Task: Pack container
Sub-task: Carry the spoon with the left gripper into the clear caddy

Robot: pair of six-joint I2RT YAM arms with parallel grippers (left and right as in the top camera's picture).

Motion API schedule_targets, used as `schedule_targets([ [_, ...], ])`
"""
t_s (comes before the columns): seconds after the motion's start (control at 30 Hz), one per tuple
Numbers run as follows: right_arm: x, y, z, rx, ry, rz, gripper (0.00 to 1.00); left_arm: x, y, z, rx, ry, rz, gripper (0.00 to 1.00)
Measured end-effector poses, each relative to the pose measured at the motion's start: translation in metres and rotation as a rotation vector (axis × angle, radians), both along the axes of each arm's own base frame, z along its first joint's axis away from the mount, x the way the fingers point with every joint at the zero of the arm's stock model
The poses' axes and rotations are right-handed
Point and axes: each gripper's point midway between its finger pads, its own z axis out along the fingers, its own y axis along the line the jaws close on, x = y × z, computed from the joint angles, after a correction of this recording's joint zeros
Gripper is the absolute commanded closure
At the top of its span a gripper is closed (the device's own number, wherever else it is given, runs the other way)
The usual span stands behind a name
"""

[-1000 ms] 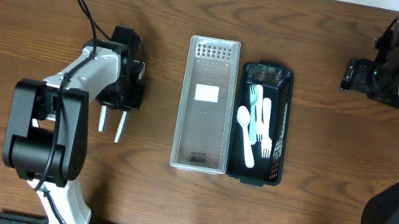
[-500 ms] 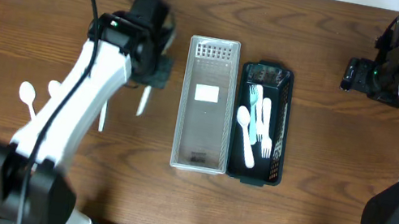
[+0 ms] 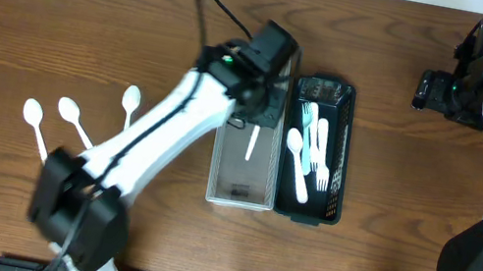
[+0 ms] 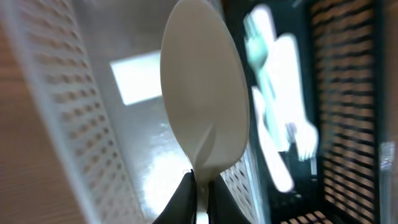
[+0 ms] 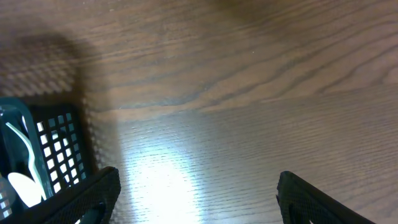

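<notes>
Mid-counter (image 3: 65, 5), the clear container (image 3: 240, 180) sits just beside the black basket (image 3: 343, 153) holding cutlery (image 3: 310, 153). Our left gripper (image 4: 198, 191) hangs over the clear container, jaws pinched on a white spoon (image 4: 202, 112). Our right gripper (image 5: 199, 199) gapes wide and empty near the far right corner. Three loose spoons (image 3: 75, 118) lie toward the left edge.

Upper left: bare brown wooden table (image 3: 34, 9).
Centre: white left arm (image 3: 158, 129) slants across clear perforated plastic tray (image 3: 255, 183).
Mid-left: three white plastic spoons (image 3: 69, 108).
</notes>
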Motion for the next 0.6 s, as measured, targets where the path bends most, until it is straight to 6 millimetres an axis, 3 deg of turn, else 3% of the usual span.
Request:
schedule_targets([
  [0.1, -0.001, 0.0, 0.0, 0.0, 0.004, 0.0, 0.16, -0.001, 0.0, -0.032, 0.042, 0.071, 0.01, 0.93],
  [0.23, -0.002, 0.0, -0.001, 0.001, 0.007, 0.0, 0.16, -0.002, 0.002, -0.049, 0.066, 0.107, 0.017, 0.73],
  [0.33, -0.002, 0.0, -0.001, 0.001, 0.007, 0.0, 0.16, 0.0, 0.005, -0.046, 0.06, 0.1, 0.015, 0.6],
  [0.43, -0.002, 0.0, -0.001, 0.0, 0.007, 0.0, 0.16, 0.004, 0.012, -0.039, 0.055, 0.087, 0.007, 0.57],
  [0.5, -0.002, 0.0, -0.001, 0.0, 0.007, 0.0, 0.16, 0.006, 0.02, -0.029, 0.053, 0.07, 0.0, 0.55],
  [0.6, -0.002, 0.0, -0.001, 0.001, 0.008, 0.0, 0.16, 0.009, 0.046, 0.001, 0.067, 0.016, 0.012, 0.46],
])
